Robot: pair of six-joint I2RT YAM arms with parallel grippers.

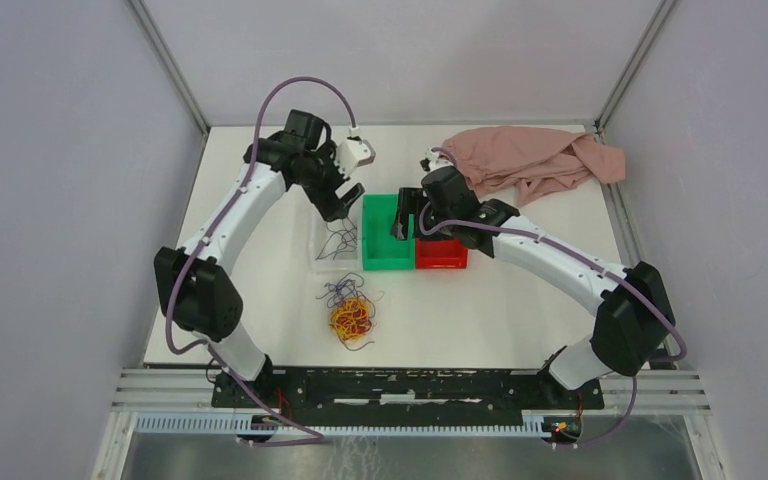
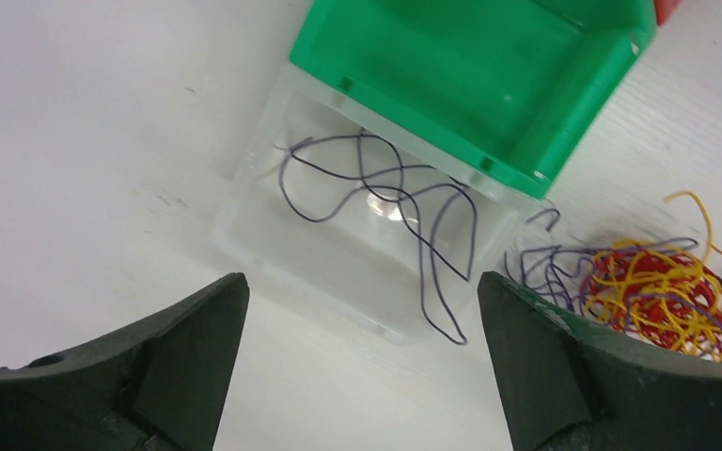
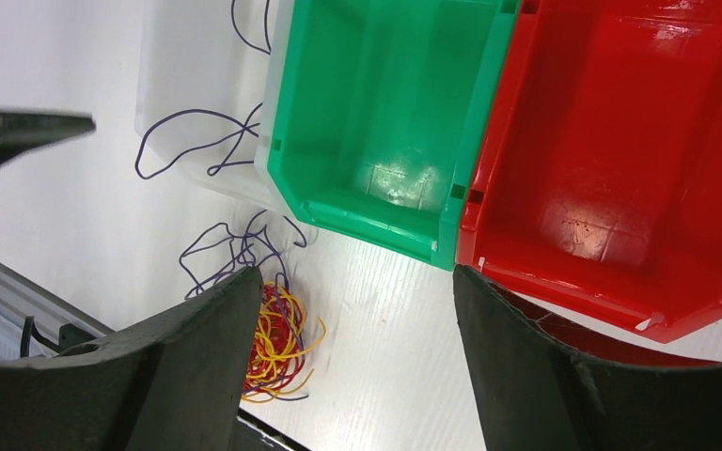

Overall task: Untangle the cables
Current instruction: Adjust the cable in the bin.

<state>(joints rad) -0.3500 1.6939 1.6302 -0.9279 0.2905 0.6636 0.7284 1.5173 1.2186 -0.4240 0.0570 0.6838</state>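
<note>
Tangle: most of your cables [image 1: 352, 318] lay as one roundish red and yellow-orange clump on the table [image 1: 260, 300], on the side nearest the arm bases. It had no clear long axis.

Loose loops: dark purple loops [image 1: 339, 290] trailed off the clump's far-left side, pointing toward the bins. I judged them the easiest ends for you to pick.

Clear bin: beyond those loops, a few purple strands [image 2: 376, 193] lay loose in the clear bin [image 2: 244, 221], apart from the clump.

Left gripper: your left gripper [image 2: 359, 282] hovered over the clear bin with its fingers spread wide and nothing between them. The clump sat almost straight back toward the base from it, showing low and right in the left wrist view.

Right gripper: your right gripper [image 3: 355, 274] hung over the green bin [image 3: 385, 113], fingers well apart and holding nothing. The clump lay toward the base and to its left.

Nearer arm: neither looked clearly closer. I judged the left better lined up, since a plain pull-back toward its base would bring it over the purple loops.

Red bin: the red bin [image 3: 620, 141] touched the green bin's right side, with no strands visible in either.

Far corner: a pink cloth [image 1: 535, 160] lay crumpled at the back right, well apart from the cables.
</note>
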